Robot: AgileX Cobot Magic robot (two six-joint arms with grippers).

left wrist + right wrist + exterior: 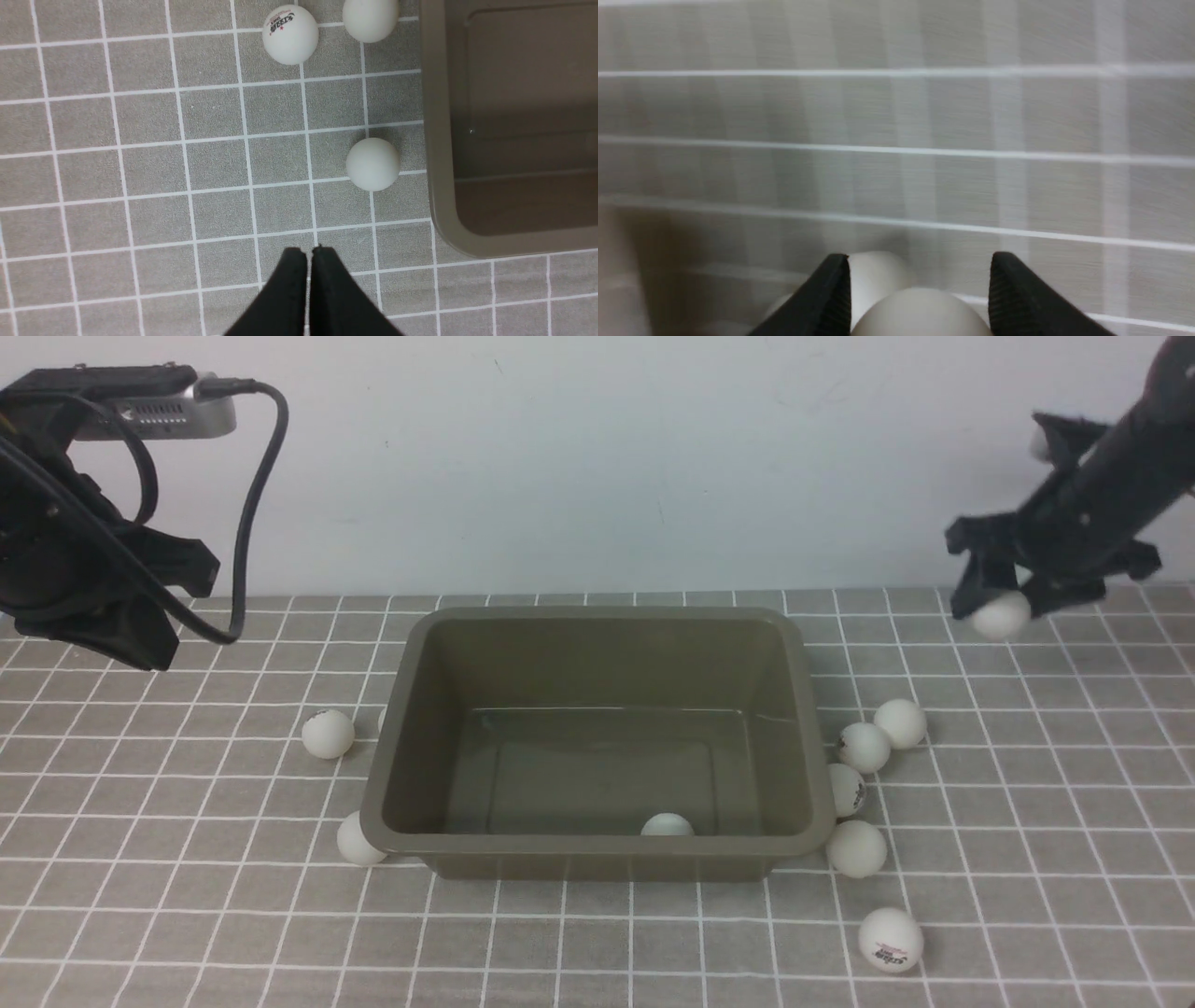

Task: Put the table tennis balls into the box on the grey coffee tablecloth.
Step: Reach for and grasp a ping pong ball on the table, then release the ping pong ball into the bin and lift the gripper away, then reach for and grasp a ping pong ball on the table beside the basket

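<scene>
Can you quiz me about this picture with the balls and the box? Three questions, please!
1. Fill in: the left gripper is ___ (open or shut).
2. A white ball sits between the fingers of which one? A: left gripper. B: right gripper.
3. True or false: the box is empty.
Key: 1 shut. 2 B. 3 false: a lone ball lies inside it.

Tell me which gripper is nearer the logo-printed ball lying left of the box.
Left. The left gripper hangs above the cloth on that ball's side of the box; the right gripper is beyond the box's far-right corner, a different ball between its jaws.
</scene>
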